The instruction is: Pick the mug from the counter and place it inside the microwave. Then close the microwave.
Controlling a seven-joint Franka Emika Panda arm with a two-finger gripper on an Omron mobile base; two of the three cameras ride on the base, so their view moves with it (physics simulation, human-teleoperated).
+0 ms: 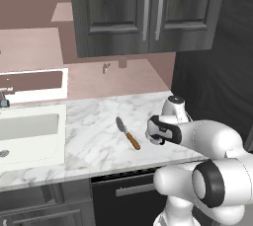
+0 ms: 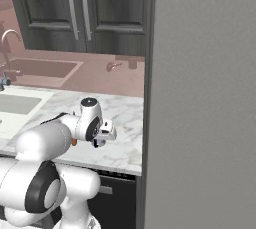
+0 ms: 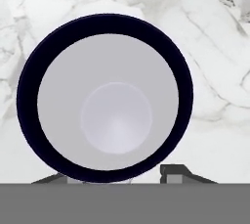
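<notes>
In the hand view I look straight down into the mug [image 3: 117,120], with its dark blue rim and pale grey inside, standing upright on the white marble counter [image 3: 219,71]. My gripper [image 3: 114,176] hangs just above it, and its two dark fingertips [image 3: 172,171] straddle the rim's near side. Whether they press on the wall does not show. From the base views the hand [image 1: 157,138] [image 2: 102,140] points down over the counter's [image 1: 89,136] front right part and covers the mug. The microwave is out of view.
A knife [image 1: 127,132] with an orange handle lies on the marble just left of the hand. A sink [image 1: 27,126] sits at the left. Dark upper cabinets [image 1: 148,13] hang behind. A tall grey panel [image 2: 200,98] walls off the right.
</notes>
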